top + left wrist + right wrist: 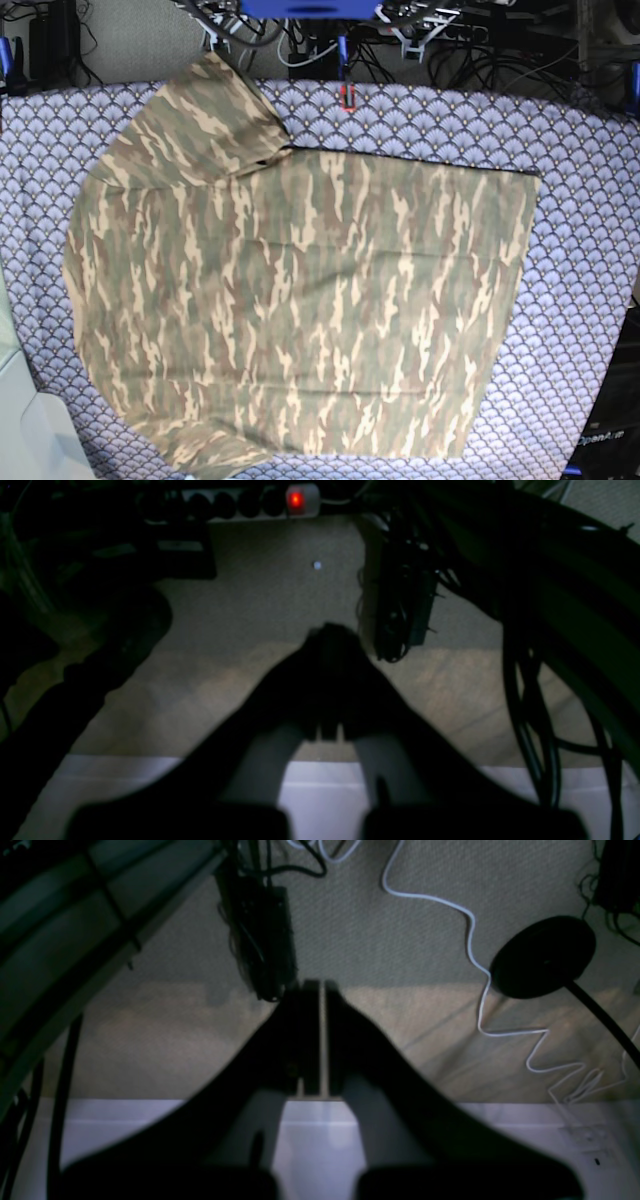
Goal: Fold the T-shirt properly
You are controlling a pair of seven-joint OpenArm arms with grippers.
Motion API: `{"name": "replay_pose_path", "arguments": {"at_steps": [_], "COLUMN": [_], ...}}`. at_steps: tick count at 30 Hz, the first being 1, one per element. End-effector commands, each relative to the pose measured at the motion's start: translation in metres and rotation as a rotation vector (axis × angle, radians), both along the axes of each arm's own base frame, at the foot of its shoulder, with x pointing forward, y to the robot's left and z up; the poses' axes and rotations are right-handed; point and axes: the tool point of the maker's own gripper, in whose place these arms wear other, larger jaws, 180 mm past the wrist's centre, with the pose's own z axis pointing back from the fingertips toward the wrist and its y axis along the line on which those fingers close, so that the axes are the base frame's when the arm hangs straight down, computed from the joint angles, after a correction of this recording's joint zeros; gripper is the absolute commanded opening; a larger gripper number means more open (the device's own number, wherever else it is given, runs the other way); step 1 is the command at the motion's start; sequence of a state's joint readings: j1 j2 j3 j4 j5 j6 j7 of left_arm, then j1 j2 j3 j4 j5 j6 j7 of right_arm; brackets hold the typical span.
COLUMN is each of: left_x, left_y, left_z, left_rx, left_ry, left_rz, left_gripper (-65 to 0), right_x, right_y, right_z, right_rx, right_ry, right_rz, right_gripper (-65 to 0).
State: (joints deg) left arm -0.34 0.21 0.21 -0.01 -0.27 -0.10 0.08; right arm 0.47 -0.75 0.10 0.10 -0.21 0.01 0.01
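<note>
The T-shirt (300,300) lies spread flat on the patterned worktop (590,200), its long axis running left to right in the base view, one sleeve at far left. Both grippers appear at the top edge of that view. Both wrist views look down at the floor, so the shirt lies well away from both sets of fingers. Left gripper (327,635): closed, empty. Right gripper (320,990): closed, empty. Which arm is nearer cannot be told.

T-shirt (290,310) bottom edge within frame
</note>
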Motion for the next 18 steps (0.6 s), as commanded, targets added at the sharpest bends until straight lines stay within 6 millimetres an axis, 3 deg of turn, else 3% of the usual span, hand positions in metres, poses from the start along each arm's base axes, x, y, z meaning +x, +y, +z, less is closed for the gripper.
{"name": "replay_pose_path", "arguments": {"at_steps": [1, 18], "left_x": [-0.0046, -0.0036], "left_y": [-0.0033, -0.0041], "left_z": [-0.0001, -0.0001], "left_rx": [-0.005, -0.010], "left_ry": [0.012, 0.011], "left_rz": [0.002, 0.003], "left_gripper": [-65.0, -65.0], "right_x": [0.0013, 0.0044], "right_y": [-0.0001, 0.0002], "right_z": [0.0000, 0.0000], "right_rx": [0.008, 0.010], "right_ry": [-0.002, -0.007], "right_rz": [0.001, 0.003], "right_gripper": [-65.0, -65.0]}}
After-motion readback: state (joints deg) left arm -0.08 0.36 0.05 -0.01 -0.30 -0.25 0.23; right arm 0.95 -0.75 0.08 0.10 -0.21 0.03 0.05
